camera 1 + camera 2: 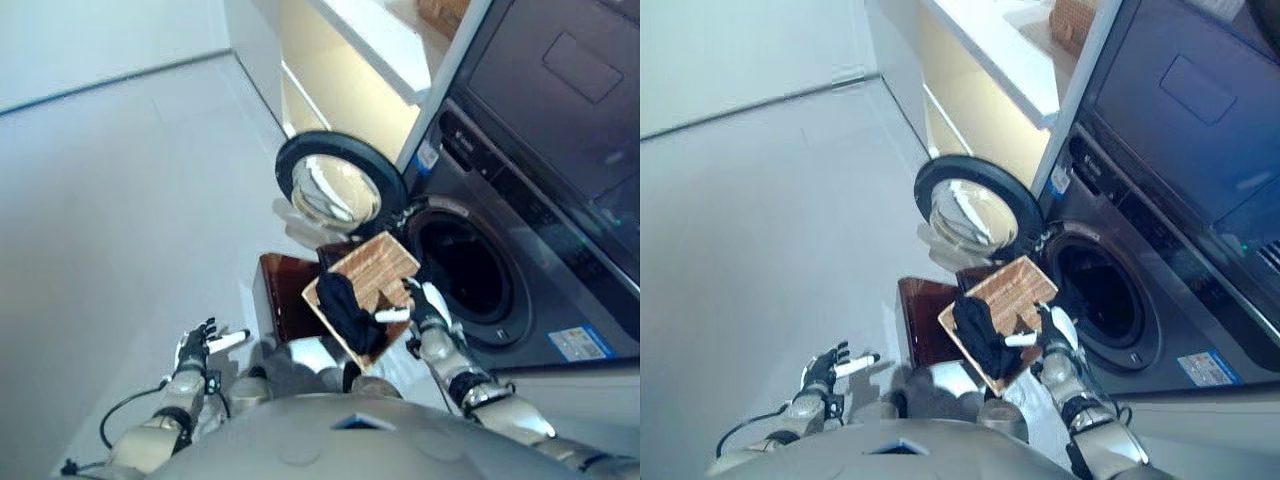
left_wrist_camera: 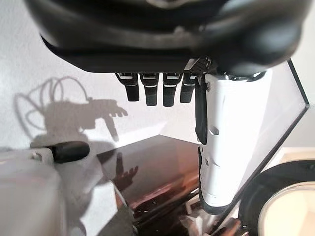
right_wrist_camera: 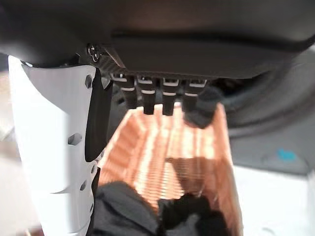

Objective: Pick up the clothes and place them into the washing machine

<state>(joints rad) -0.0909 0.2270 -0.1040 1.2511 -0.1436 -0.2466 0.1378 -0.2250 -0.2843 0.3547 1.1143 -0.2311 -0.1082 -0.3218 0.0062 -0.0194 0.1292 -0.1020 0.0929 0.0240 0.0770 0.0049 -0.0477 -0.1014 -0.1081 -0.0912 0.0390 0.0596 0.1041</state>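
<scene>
So the black clothes (image 1: 352, 310) are sitting in a light brown woven wicker basket (image 1: 375, 272), which is upright right next to the open round mouth of the dark grey front-loading washing machine (image 1: 470, 275). The right hand (image 1: 425, 305) is at the basket's edge, but I can't tell whether its fingers are actually gripping the rim or just pressed against it. The left hand (image 1: 197, 345) hangs free over the floor, fingers relaxed and holding nothing. If it were me, I'd keep the basket next to the drum and watch the round glass door (image 1: 335, 187), since it's swung open close by.
</scene>
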